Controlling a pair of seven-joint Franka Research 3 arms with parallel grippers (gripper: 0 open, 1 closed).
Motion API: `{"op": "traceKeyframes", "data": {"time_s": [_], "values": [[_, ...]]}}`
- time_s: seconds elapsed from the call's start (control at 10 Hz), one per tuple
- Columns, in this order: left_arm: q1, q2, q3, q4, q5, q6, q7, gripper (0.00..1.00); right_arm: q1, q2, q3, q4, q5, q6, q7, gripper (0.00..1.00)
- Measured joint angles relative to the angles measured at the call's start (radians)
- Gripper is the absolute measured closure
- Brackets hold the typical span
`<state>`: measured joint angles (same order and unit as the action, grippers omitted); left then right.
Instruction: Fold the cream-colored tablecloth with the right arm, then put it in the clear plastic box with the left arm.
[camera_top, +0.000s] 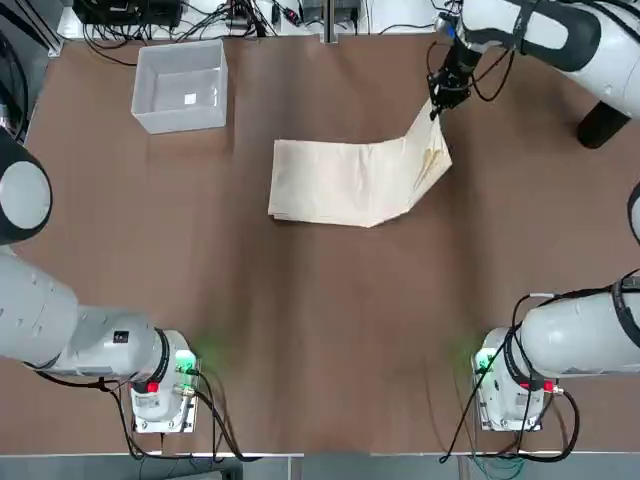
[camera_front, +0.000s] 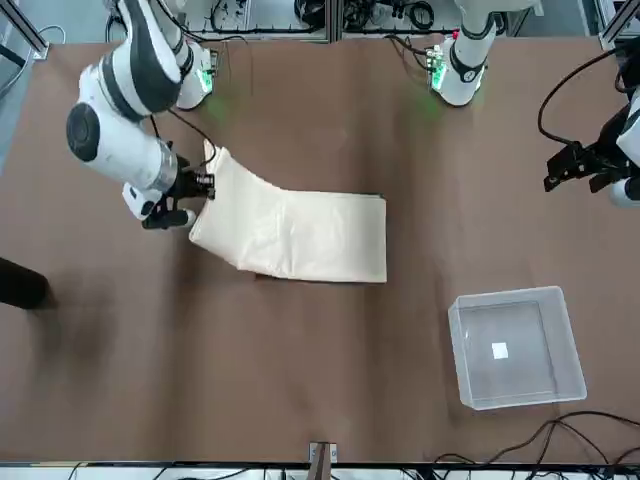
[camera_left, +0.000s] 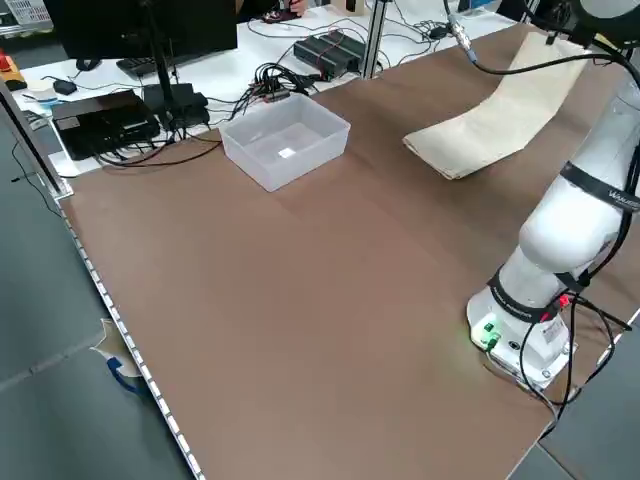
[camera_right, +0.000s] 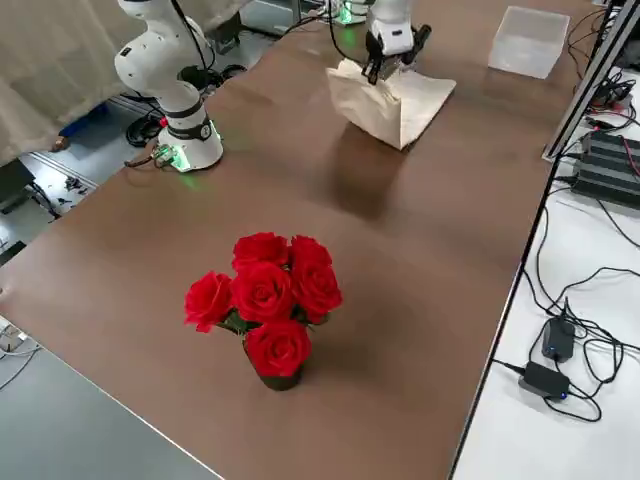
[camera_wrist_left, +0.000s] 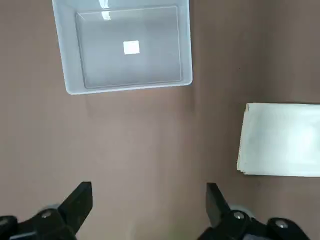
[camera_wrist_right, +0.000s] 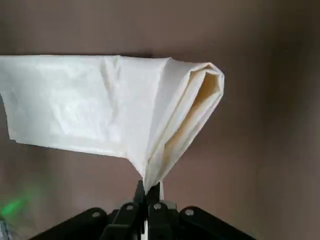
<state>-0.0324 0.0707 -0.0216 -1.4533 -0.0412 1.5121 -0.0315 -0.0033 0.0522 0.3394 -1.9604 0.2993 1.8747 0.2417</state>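
In the top view, the right gripper (camera_top: 436, 105) is at the upper right of the frame, its fingers clamped on a corner of the cream-colored tablecloth (camera_top: 345, 182). The right wrist view shows that corner pinched to a point between the fingertips (camera_wrist_right: 153, 188), with the folded layers fanning out from it and their open edges showing. From the grip, the cloth spreads toward the upper middle of the top view: the pinched end is raised and slanted, and the other end lies flat on the brown table (camera_top: 330, 330) as a layered rectangle. In the right side view, the held end stands up off the tabletop at the upper middle of the frame. Farther out, at the upper left of the top view, the clear plastic box (camera_top: 181, 87) sits upright on the table, well apart from the cloth, with a small white label (camera_top: 190, 99) on its floor and no cloth in it. The left gripper (camera_wrist_left: 150, 205) has its fingers wide apart with nothing between them; its wrist view looks down on the box at the upper left of that frame and the cloth's flat end at the right. In the right side view, red roses (camera_right: 265, 295) in a dark pot (camera_right: 281, 381) stand on the table, left of the frame's middle and below it.
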Motion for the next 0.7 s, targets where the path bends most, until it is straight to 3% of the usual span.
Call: {"op": "traceKeyframes", "data": {"time_s": [0.7], "values": [[0.001,0.0,0.001,0.0,0.0,0.0,0.0,0.0,0.006,0.017,0.172,0.107,-0.022,0.029,0.286,0.96]]}}
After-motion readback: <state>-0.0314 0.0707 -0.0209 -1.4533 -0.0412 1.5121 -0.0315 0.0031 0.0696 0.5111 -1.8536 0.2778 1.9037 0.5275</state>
